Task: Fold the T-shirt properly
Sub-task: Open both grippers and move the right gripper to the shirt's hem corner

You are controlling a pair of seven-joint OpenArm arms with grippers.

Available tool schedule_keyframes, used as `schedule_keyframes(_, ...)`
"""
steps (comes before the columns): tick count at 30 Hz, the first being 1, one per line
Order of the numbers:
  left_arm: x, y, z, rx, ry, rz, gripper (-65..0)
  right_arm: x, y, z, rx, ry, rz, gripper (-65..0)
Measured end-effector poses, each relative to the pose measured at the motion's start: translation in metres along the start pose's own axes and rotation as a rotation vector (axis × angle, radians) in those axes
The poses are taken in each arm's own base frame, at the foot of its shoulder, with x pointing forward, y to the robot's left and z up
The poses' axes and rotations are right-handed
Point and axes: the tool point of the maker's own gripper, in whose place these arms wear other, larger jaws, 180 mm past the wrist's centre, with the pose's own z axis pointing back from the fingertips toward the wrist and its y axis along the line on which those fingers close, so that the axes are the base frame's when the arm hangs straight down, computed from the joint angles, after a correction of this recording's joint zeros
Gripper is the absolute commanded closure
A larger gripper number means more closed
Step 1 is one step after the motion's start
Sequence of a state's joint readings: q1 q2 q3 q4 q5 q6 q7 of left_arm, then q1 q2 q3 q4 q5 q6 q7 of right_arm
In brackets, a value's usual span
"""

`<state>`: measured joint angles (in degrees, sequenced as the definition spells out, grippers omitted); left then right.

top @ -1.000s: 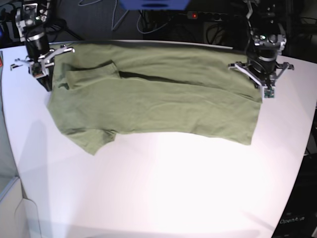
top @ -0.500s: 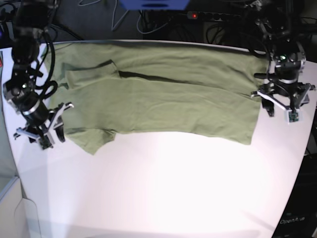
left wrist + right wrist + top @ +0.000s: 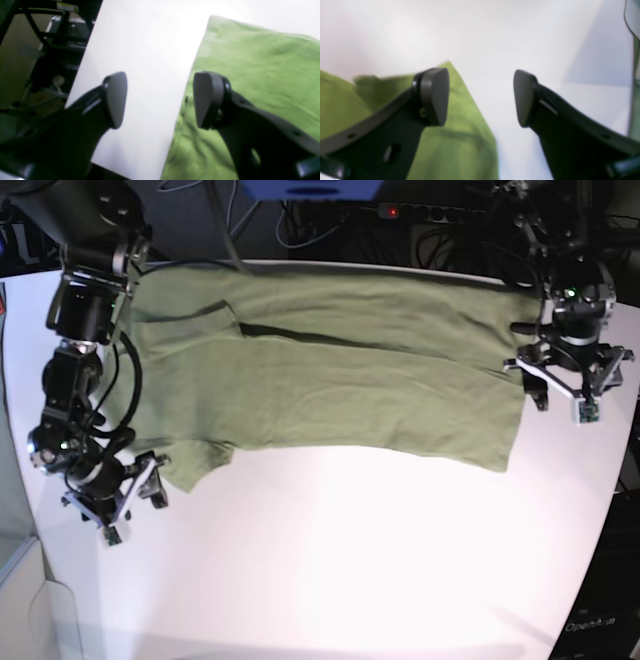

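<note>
Both pincers, left [image 3: 567,392] & right [image 3: 112,505], moved toward T-shirt's [image 3: 330,380] near corners, open.

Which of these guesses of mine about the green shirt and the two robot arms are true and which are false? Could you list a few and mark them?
1. The T-shirt lies spread on the white table. True.
2. The left gripper is clamping the shirt's edge. False: its fingers stand apart with nothing between them, above the shirt's edge.
3. The right gripper is open. True.
4. The right gripper is above the middle of the shirt. False: it is at the shirt's end, by a sleeve corner.
5. The shirt is neatly folded into a small square. False: it is still one long, wide strip.
</note>
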<state>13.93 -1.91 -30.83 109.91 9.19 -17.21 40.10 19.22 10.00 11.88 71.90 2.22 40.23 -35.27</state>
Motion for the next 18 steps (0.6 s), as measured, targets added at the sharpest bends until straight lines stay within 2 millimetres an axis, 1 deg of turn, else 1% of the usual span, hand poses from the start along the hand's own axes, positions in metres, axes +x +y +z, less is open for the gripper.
schedule_keyframes(3, -0.003, 0.008, 0.0, 0.047, 0.02, -0.051, -39.9, -0.015, 0.001, -0.008, 0.014, 0.035, -0.062, -40.0)
schedule_keyframes(6, -0.002, 0.006, 0.0, 0.043, 0.019, -0.055, -39.9, -0.03, 0.006, -0.017, 0.04, 0.078, -0.094, -40.0)
schedule_keyframes(9, 0.003, 0.004, -0.002, 0.041, 0.007, -0.051, -39.9, -0.03, 0.01, -0.026, 0.067, 0.057, -0.129, -40.0)
schedule_keyframes(11, 0.006, 0.006, -0.002, 0.045, 0.001, -0.052, -39.9, -0.03, 0.013, -0.028, 0.074, 0.041, -0.141, -40.0)
schedule_keyframes(14, 0.005, 0.006, -0.002, 0.046, 0.005, -0.054, -39.9, -0.037, 0.016, -0.03, 0.082, 0.056, -0.15, -40.0)
schedule_keyframes(18, 0.005, 0.005, -0.002, 0.045, 0.003, -0.053, -39.9, -0.055, 0.023, -0.036, 0.107, 0.094, -0.181, -40.0)
